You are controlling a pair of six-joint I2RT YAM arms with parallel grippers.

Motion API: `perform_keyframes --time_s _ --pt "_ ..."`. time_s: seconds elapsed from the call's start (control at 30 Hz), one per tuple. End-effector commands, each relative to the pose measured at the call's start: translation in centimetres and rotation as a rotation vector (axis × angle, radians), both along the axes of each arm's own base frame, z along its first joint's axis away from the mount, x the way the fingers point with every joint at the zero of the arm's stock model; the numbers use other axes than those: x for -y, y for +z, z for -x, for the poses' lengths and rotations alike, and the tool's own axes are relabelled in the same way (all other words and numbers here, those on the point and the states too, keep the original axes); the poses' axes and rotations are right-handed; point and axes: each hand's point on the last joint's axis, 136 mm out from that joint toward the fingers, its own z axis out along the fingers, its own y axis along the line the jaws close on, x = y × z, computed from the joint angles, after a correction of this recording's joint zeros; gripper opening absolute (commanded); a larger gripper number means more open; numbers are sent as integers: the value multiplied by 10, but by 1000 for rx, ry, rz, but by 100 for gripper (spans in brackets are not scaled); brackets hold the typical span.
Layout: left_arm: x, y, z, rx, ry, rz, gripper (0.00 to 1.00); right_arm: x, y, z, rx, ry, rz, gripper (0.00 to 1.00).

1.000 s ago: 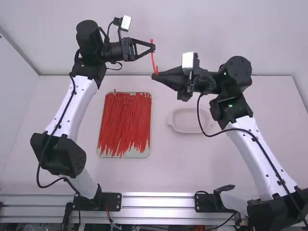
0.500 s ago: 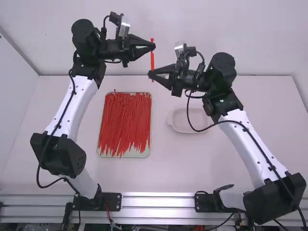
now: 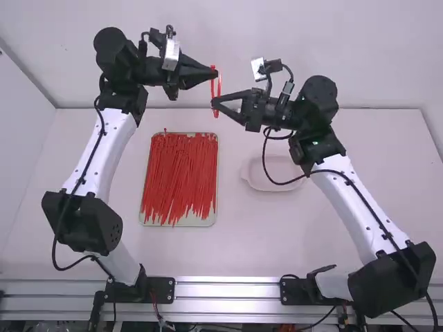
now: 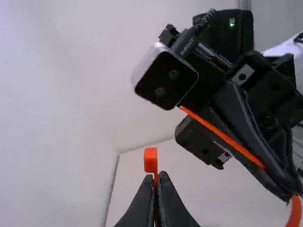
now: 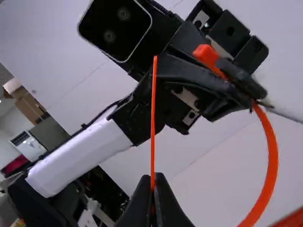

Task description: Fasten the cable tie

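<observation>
A single red cable tie (image 3: pixel 216 88) hangs in the air above the table's far edge, bent into a loop between both grippers. My left gripper (image 3: pixel 212 72) is shut on it just below its square head (image 4: pixel 150 160), as the left wrist view shows (image 4: pixel 155 182). My right gripper (image 3: pixel 216 104) is shut on the thin tail (image 5: pixel 153 118), which runs straight up from its fingertips (image 5: pixel 153 182) towards the head (image 5: pixel 204 51). The strap curves round in an arc (image 5: pixel 271 156) below the left gripper's fingers (image 5: pixel 222 85).
A tray (image 3: pixel 147 220) piled with many red cable ties (image 3: pixel 180 176) lies on the table left of the middle. A white oval dish (image 3: pixel 271 173) sits to its right, under the right arm. The wall stands close behind both grippers.
The left gripper has drawn back to the left and the right gripper has dropped slightly. The tie, first hanging straight, is now bent into a loop.
</observation>
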Motion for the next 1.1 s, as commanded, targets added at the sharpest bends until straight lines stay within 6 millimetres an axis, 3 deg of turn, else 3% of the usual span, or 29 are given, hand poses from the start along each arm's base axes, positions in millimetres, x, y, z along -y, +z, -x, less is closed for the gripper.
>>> perform_keyframes --time_s 0.0,0.5,1.07 --pt "-1 2 7 125 -20 -6 2 -4 1 6 -38 24 -3 0" --pt "3 3 11 192 -34 -3 2 -16 -12 5 -58 29 20 0" --pt "2 6 11 221 -31 -2 2 -15 -12 -3 -60 -16 15 0"
